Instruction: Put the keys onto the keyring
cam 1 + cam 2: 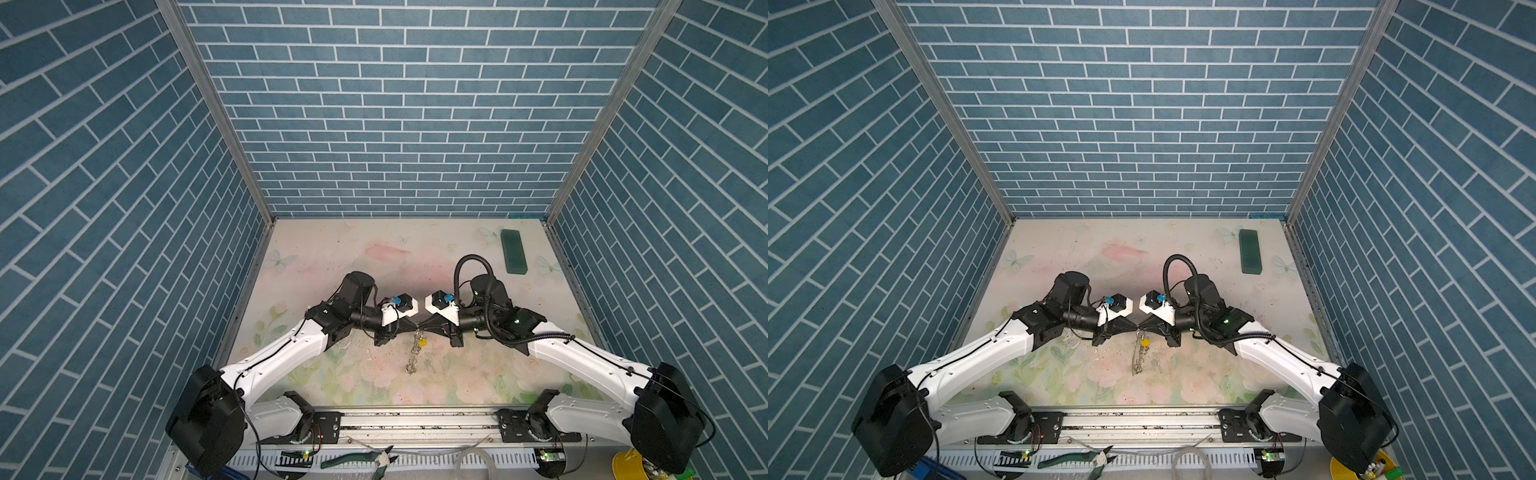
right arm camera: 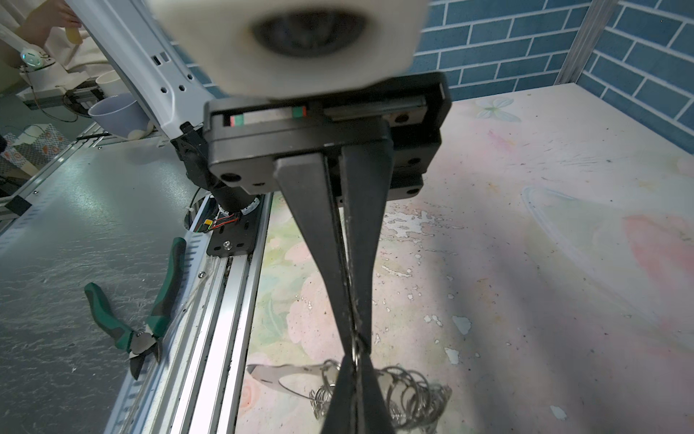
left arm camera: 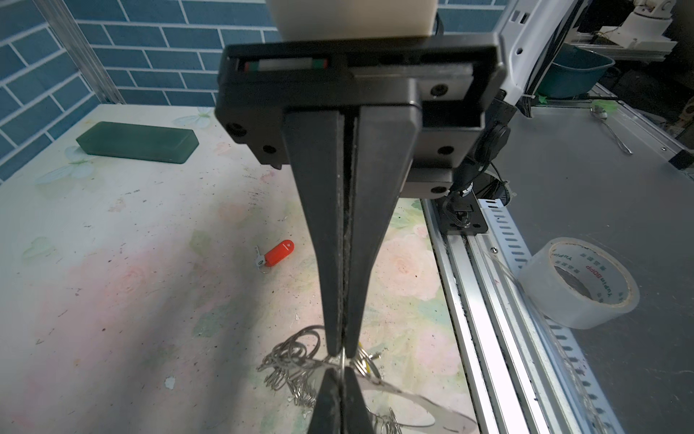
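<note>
Two white-and-black arms reach inward from the near corners of the table, elbows bent outward. The left gripper (image 1: 412,327) and right gripper (image 1: 421,327) point straight at each other, tips almost meeting at centre. Both sets of jaws are pressed together, pinching the keyring (image 1: 412,355), which hangs beneath them.

Robotics lab test cell. A left arm (image 1: 282,353) and a right arm (image 1: 582,353) are mounted on an aluminium rail (image 1: 415,422), boxed in by brick-print panels (image 1: 395,104) on metal framing (image 1: 216,116), with a flower-print mat (image 1: 332,249) as floor. Pliers (image 1: 361,459), a tape roll (image 3: 555,297) and a cable duct (image 1: 457,459) sit on the bench (image 2: 94,225) outside the rail.
</note>
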{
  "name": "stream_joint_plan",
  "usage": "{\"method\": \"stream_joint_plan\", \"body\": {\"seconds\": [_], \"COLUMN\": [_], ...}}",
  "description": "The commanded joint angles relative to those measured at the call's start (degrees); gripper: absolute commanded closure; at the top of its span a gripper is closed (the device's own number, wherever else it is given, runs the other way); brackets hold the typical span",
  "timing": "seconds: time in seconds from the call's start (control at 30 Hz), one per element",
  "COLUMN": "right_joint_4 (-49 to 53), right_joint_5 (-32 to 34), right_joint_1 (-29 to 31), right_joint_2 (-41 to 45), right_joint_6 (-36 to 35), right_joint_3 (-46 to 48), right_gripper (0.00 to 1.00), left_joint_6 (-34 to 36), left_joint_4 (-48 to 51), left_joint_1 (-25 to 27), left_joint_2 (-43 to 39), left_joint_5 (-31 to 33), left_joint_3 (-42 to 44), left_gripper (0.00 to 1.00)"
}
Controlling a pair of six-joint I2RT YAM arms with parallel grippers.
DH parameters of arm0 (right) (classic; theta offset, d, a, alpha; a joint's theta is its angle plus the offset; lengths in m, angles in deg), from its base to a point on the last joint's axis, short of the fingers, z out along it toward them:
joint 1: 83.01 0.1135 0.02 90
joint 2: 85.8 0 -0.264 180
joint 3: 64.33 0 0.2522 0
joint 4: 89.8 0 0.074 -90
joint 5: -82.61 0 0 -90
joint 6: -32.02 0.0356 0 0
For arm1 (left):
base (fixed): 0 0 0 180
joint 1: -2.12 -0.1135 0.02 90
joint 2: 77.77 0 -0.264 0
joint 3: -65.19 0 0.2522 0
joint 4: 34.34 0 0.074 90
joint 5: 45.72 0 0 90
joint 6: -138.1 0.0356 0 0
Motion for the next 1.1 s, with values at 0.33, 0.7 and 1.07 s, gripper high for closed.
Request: {"method": "stream_joint_plan", "body": {"seconds": [0.33,0.7,1.07], "right_joint_4": [-32.66,-48.87,-52.77], "right_joint_5": [7.32,2.87,-0.28], "right_joint_1": [-0.33,-0.57,-0.59], "right_joint_2": [1.51,-2.58,-4.37], "right_joint_6": [17.85,22.7,23.06], "right_joint_3": [11.07,16.42,17.1], "right_gripper": [1.0,1.0,1.0], "left_joint_6": [-9.95,-16.1,-17.76], "left_joint_4": [-23.82,-34.98,-36.69], "left_joint_1": [-3.72,-6.15,-6.11], "left_joint_2": [-2.72,0.88,3.05], "left_joint_5": [1.23,-4.5,-9.21], "left_joint_3": [10.75,13.42,12.85], "left_gripper": [0.77,0.76,0.82]}}
